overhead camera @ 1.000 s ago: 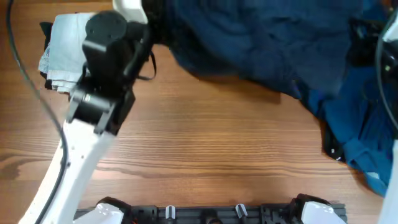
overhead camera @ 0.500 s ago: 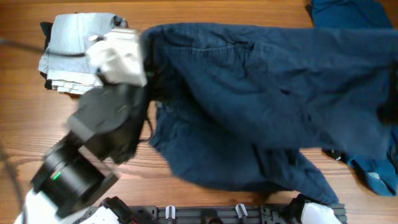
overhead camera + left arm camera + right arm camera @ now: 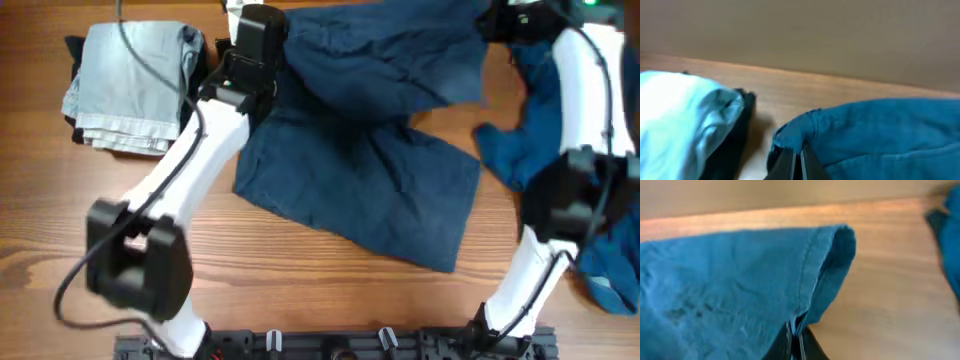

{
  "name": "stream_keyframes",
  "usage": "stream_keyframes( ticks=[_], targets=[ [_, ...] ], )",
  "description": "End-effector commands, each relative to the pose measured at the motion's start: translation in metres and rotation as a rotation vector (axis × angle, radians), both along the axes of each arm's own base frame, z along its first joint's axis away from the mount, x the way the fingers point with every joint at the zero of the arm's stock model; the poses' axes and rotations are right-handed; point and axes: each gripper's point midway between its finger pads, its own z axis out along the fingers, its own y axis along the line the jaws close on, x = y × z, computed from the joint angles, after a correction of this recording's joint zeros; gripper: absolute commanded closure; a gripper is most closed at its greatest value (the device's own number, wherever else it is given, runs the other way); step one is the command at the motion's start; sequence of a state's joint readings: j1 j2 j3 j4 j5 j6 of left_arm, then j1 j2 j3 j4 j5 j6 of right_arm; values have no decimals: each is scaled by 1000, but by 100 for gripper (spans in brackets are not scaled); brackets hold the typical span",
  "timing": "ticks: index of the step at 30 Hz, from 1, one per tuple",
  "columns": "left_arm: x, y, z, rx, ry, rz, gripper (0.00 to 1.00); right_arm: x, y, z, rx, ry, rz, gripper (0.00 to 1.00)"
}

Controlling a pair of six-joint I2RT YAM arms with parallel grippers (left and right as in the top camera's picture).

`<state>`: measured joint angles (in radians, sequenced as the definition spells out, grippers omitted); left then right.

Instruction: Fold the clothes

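A dark blue garment (image 3: 370,190) lies across the middle of the wooden table, its far part lifted and doubled over. My left gripper (image 3: 268,32) is shut on its far left corner; the left wrist view shows the fingers (image 3: 797,161) pinching the blue edge (image 3: 880,135). My right gripper (image 3: 497,22) is shut on the far right corner; the right wrist view shows the fingers (image 3: 796,337) closed on the hem (image 3: 815,265), held above the table.
A folded light grey stack (image 3: 125,85) sits at the far left on something black (image 3: 72,50), also in the left wrist view (image 3: 675,115). More blue clothes (image 3: 605,255) lie heaped along the right edge, under the right arm.
Both arms have swung to the far side of the table, carrying the garment's corners with them. The blue garment has gone from hanging spread near the front to lying doubled over mid-table.
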<state>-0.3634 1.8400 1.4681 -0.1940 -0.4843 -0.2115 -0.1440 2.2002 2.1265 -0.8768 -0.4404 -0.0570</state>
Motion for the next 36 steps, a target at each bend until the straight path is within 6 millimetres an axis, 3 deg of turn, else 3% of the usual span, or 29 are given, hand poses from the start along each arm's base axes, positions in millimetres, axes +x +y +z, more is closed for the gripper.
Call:
stream_keyframes(
  ticks=[1, 2, 4, 6, 8, 9, 12, 14, 15, 19, 21, 23, 26, 28, 31, 36],
  targets=[
    [29, 0, -33, -19, -26, 20, 10, 31, 11, -42, 7, -12, -11, 24],
    [35, 4, -46, -16, -19, 31, 0, 37, 8, -53, 9, -5, -43, 1],
    [37, 14, -50, -13, -11, 48, 0, 40, -1, -50, -6, -3, -104, 1],
    [33, 32, -30, -16, -25, 74, 0, 34, -14, -22, 2, -26, -148, 0],
    [19, 35, -17, -26, 14, 48, 0, 16, -23, -1, 13, 2, -181, 1],
    [8, 33, -14, -32, 52, 25, 0, 3, -26, 6, 20, 33, -193, 1],
    [-52, 22, -10, -82, 261, -102, 0, -80, -14, 31, -1, 227, -113, 0],
    [-85, 19, -5, -138, 350, -127, 0, -112, -8, 46, 11, 292, -116, 1],
    [-112, 25, -3, -168, 417, -93, 0, -132, -5, 61, 34, 321, -155, 4],
    [-174, 36, -16, -175, 630, -53, 0, -187, 2, 93, 52, 387, -231, 9],
    [-185, 40, -26, -160, 688, -43, 0, -208, 0, 96, 34, 407, -294, 9],
    [-192, 48, -37, -156, 724, -21, 0, -224, 4, 86, 38, 435, -307, 9],
    [-200, 66, -63, -185, 789, -12, 0, -262, 16, 34, 58, 537, -340, 9],
    [-203, 68, -84, -236, 822, -66, 0, -291, 23, -4, 80, 591, -382, 10],
    [-210, 71, -110, -250, 849, -76, 0, -330, 33, -46, 98, 664, -423, 10],
    [-214, 60, -146, -254, 837, -162, 0, -369, 45, -93, 90, 772, -455, 12]
  ],
)
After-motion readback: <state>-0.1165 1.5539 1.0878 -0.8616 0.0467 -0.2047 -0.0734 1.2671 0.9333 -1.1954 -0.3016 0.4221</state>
